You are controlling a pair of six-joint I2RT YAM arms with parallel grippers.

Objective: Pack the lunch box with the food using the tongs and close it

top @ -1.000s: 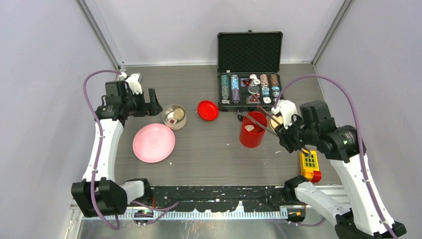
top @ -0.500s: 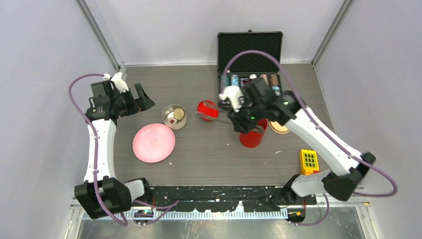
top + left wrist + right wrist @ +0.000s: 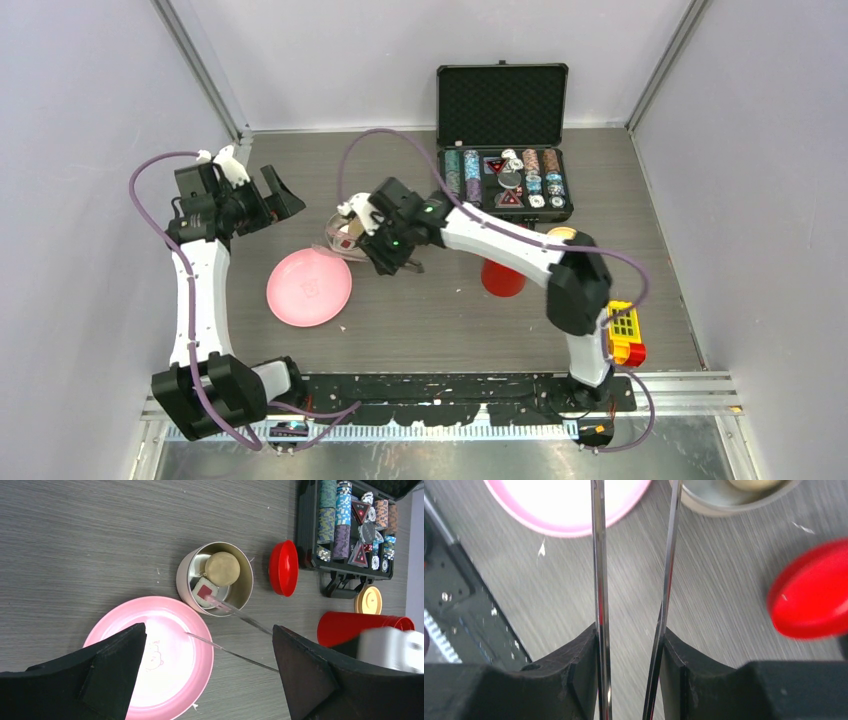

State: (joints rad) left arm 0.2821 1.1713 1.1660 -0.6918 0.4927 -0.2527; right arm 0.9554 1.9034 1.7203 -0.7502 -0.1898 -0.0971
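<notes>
The table (image 3: pixel 100 530) looks like grey wood-grain laminate, matt and finely streaked. The tongs (image 3: pixel 596 580) are thin polished metal, mirror-bright. The bowl (image 3: pixel 186 587), centre of the left wrist view, is steel with a soft sheen. The plate (image 3: pixel 165 650) and red lid (image 3: pixel 283 567) look like smooth, glossy plastic. The case (image 3: pixel 500 100), upper right from above, is lined with black dimpled foam. The jaws look matt black.

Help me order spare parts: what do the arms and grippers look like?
The left arm and right arm have white tubular links with black joints; a purple cable loops along each. The left gripper and right gripper have broad black wedge-shaped fingers.
</notes>
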